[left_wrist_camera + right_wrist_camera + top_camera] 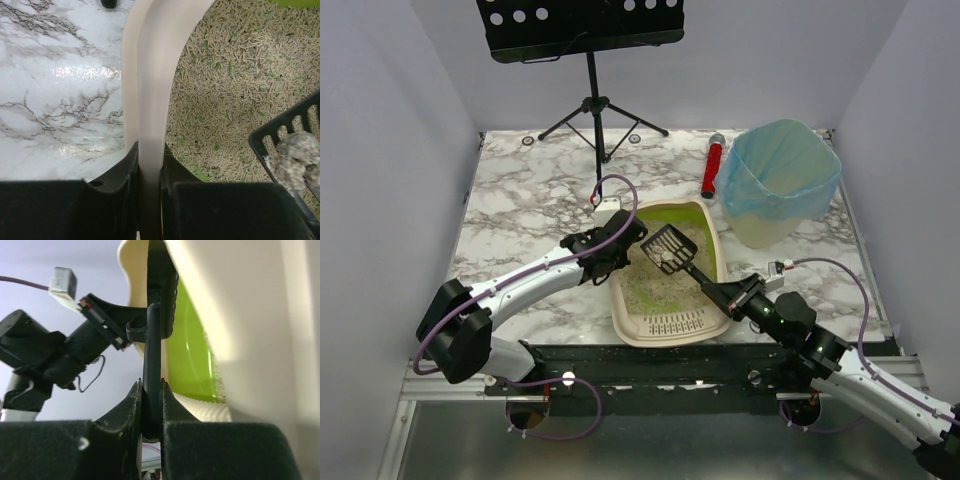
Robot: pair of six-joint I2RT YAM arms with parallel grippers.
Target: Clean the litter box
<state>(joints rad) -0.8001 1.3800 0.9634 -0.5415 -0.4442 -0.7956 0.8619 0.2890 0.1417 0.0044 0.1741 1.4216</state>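
Near the table's front edge, centred: litter box lying near-to-far, grille end toward the arm bases.
I have the left gripper pinching its left rim, bare marble beyond; the right gripper is clamped on the scoop handle, with the bin far-right.

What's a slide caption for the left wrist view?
Left gripper clamps the litter box rim; black scoop holds grey clumps above the pellets.

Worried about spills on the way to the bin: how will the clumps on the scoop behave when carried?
The clumps look rounded and lie loose on the slotted scoop, so they may roll off if it tilts. Their crumbly look suggests bits could drop through the slots.
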